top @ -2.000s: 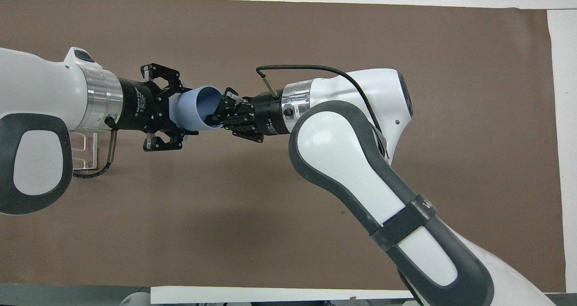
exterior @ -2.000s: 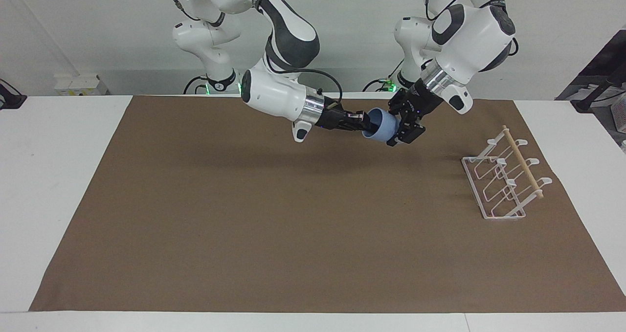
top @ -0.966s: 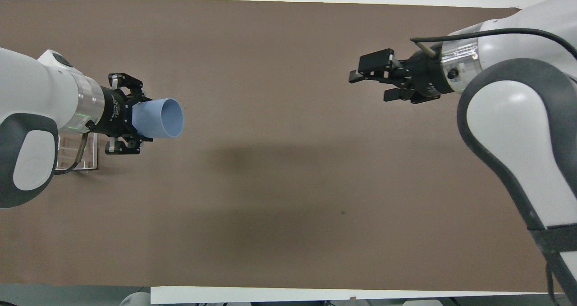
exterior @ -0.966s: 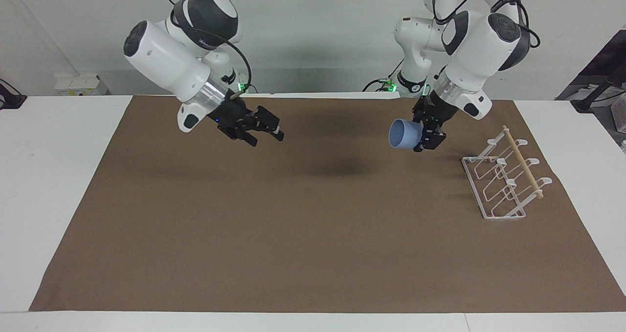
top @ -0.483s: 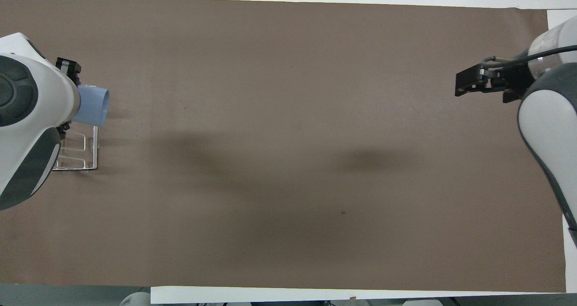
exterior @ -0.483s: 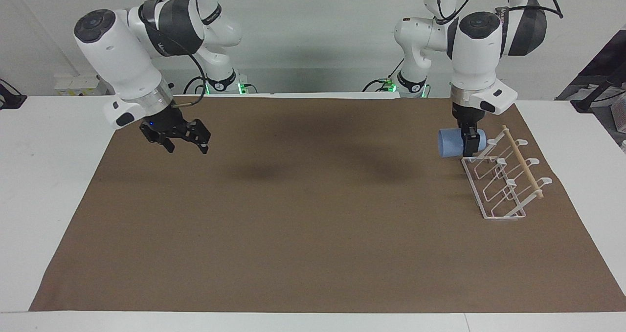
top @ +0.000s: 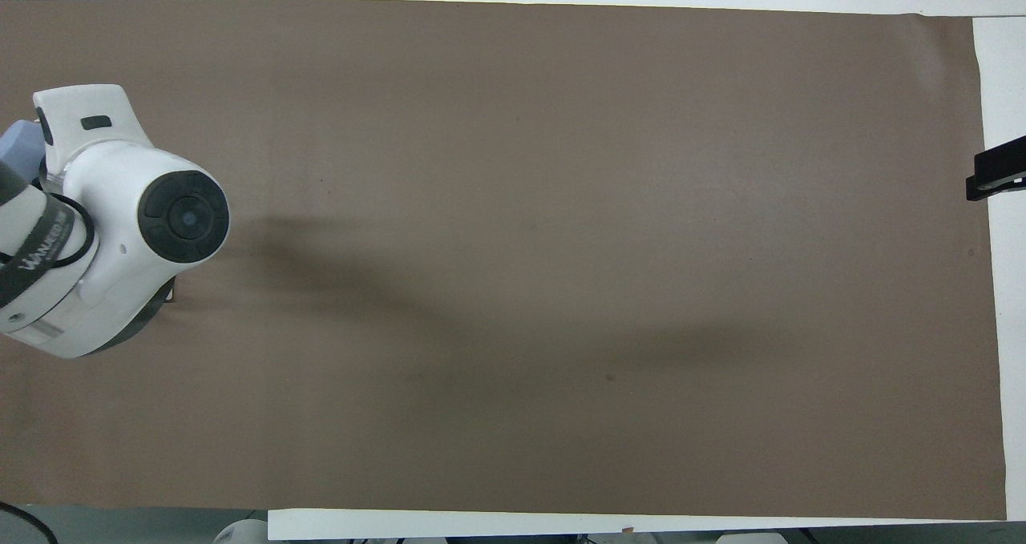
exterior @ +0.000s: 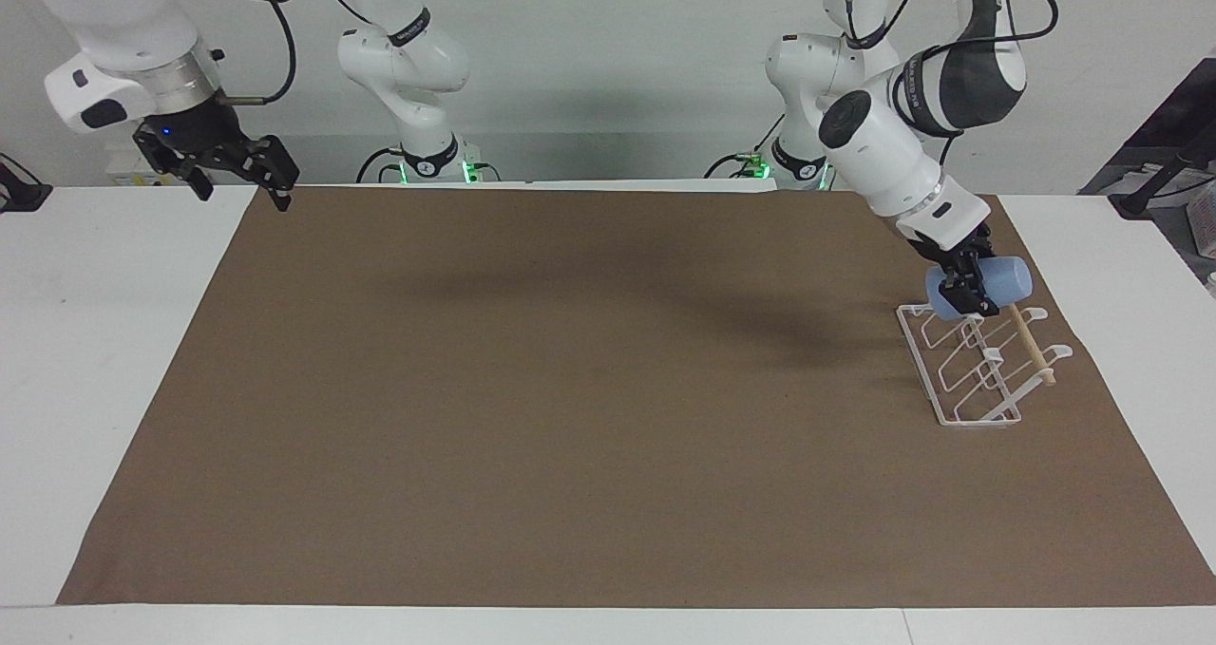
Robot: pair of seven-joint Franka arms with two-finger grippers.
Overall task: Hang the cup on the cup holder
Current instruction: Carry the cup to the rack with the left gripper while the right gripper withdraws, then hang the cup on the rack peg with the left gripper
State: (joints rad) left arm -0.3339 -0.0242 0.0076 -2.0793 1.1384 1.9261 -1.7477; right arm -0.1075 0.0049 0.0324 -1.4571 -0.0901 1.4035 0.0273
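The surface [exterior: 114, 341] carries a brown mat [exterior: 570, 388], bare across its middle. One cup holder [exterior: 969, 369] stands near the mat's edge at the left arm's end. The left hand [exterior: 967, 292] pinches the single cup [exterior: 1002, 279], on its side, over the holder's nearer end. The right hand [exterior: 237, 165] hangs spread above the mat's corner.

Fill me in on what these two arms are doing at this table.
The left gripper holds the light blue cup on its side, right over the end of the white wire cup holder nearest the robots. The cup is not released; whether it already touches a prong cannot be told. The rack stands on the brown mat at the left arm's end. The right gripper is moving, open and empty, raised above the mat's corner at the right arm's end.
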